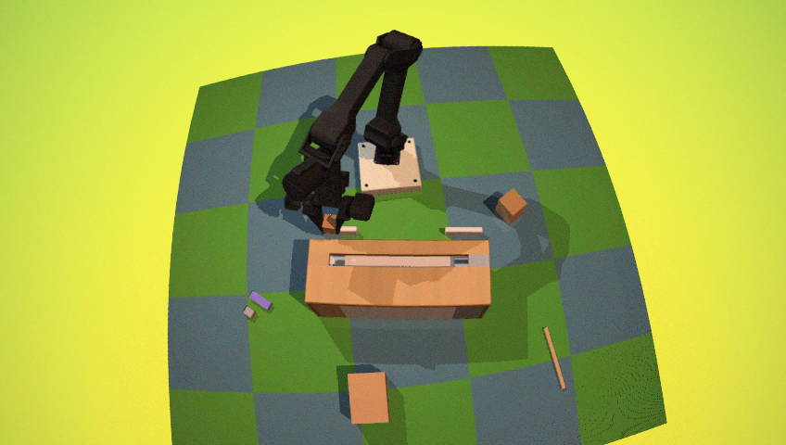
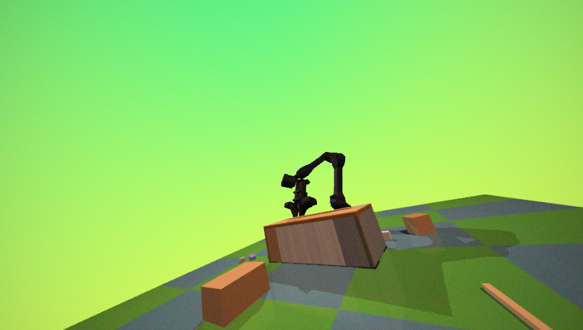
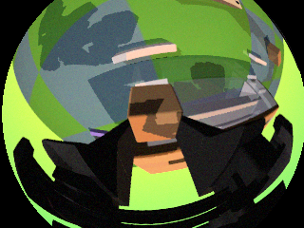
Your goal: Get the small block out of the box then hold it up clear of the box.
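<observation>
Plainly, tool (image 3: 159,129) clamped on small block (image 3: 154,113) in wrist view; from exterior, block hidden behind box (image 2: 323,238).

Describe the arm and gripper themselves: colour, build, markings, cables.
The arm is matte black throughout, built of blocky, angular links with rounded joint housings. The gripper is equally black, with two chunky fingers. It stands on a pale square base plate with dark corner bolts. No cables or markings show.

The arm (image 1: 352,105) reaches down, fingers clamped on the block (image 3: 155,117).
</observation>
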Available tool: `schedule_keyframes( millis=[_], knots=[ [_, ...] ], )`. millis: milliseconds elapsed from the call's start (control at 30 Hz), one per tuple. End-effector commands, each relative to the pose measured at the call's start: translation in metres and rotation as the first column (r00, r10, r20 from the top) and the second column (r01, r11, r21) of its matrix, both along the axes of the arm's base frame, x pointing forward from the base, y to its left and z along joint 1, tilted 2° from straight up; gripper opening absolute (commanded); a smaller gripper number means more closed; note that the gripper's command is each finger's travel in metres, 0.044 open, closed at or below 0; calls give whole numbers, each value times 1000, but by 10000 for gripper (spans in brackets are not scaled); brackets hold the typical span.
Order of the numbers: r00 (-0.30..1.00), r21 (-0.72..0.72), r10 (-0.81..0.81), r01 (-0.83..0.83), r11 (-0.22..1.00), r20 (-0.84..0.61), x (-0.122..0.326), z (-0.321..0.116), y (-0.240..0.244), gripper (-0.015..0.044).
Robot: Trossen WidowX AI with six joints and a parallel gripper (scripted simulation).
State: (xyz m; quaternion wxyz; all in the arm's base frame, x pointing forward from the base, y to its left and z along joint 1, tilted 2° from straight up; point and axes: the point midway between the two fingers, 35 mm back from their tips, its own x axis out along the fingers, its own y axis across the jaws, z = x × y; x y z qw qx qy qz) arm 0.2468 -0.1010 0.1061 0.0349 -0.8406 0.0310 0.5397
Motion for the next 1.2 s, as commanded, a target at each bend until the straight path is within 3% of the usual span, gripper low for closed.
schedule_keyframes(
  millis=[0,233,1167],
  knots=[
    [996,-11,-84,85,996,30,2,26,2,0],
    [967,-1,-243,244,970,75,-2,67,9,0],
    [966,0,-247,248,969,76,-2,68,9,0]
  ],
)
